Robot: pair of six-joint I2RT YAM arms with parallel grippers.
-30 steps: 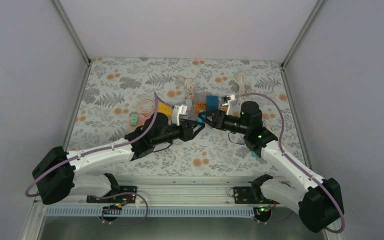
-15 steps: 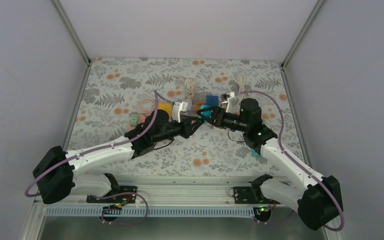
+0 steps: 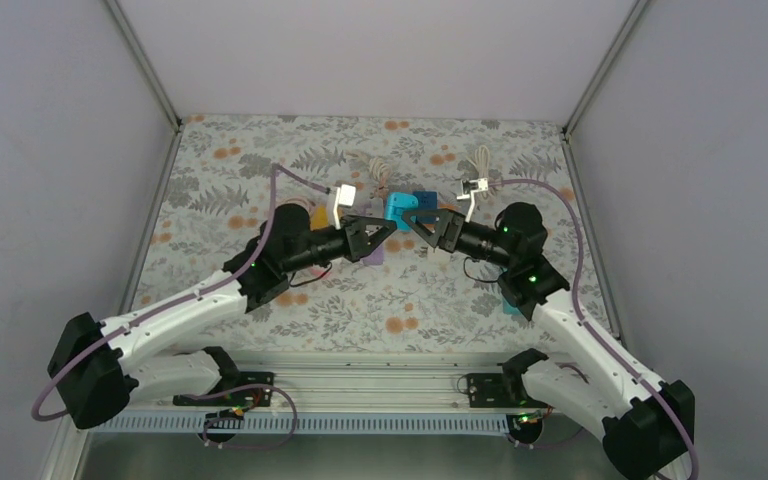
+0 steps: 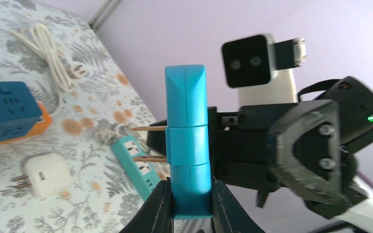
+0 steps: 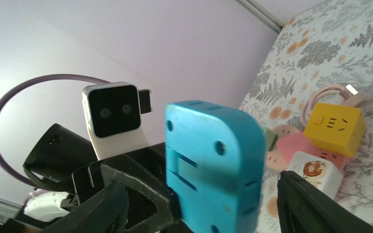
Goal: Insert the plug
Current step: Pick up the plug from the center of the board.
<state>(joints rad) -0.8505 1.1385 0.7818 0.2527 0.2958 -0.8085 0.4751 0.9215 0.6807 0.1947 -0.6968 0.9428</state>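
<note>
Arms rose toward the desk's far edge; left gripper [image 4: 190, 201] clamped the plug [image 4: 187, 145], right gripper [image 5: 204, 204] gaped empty; insertion pending

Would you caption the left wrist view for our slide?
Left gripper holds the blue plug upright, prongs leftward, before the right arm.

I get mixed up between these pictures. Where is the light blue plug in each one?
Top external: the blue plug sits mid-picture, between the two arms' tips.
Left wrist: centre, upright, pinched by the left gripper.
Right wrist: low centre, huge, inside the open right gripper.
Shared landmark: the flowered table.
</note>
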